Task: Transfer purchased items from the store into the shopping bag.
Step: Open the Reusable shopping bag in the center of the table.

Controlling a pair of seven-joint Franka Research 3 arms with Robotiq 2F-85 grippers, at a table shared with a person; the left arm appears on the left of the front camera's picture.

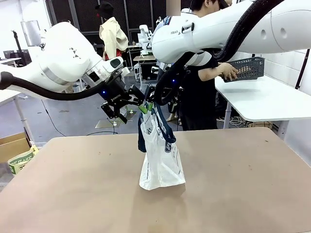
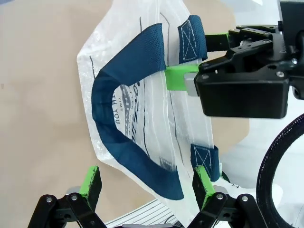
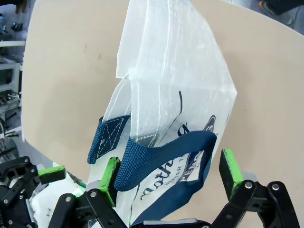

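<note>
Bag (image 1: 160, 165) sits directly below both hands, long axis vertical, base on the tabletop (image 1: 243, 184), mouth up at the fingertips. Left hand (image 2: 146, 178) reaches down at a slant from its own side, jaws spread wide astride the rim. A navy handle (image 2: 102, 109) loops across the gap, and one pad lies just beside a handle tab. Right hand (image 3: 170, 164) comes down steeply on the opposite side, jaws likewise spread wide around rim and strap. Neither pinches. Can't tell whether a finger hooks inside the mouth, though the bag stands upright, so likely. Both hands equally near the rim, close to each other. Bag slack and flat: judged unfilled. Beyond the hands, a person (image 1: 194, 97) has a hand on a mesh basket (image 1: 245, 68). Next move turns on drawing the mouth apart.
</note>
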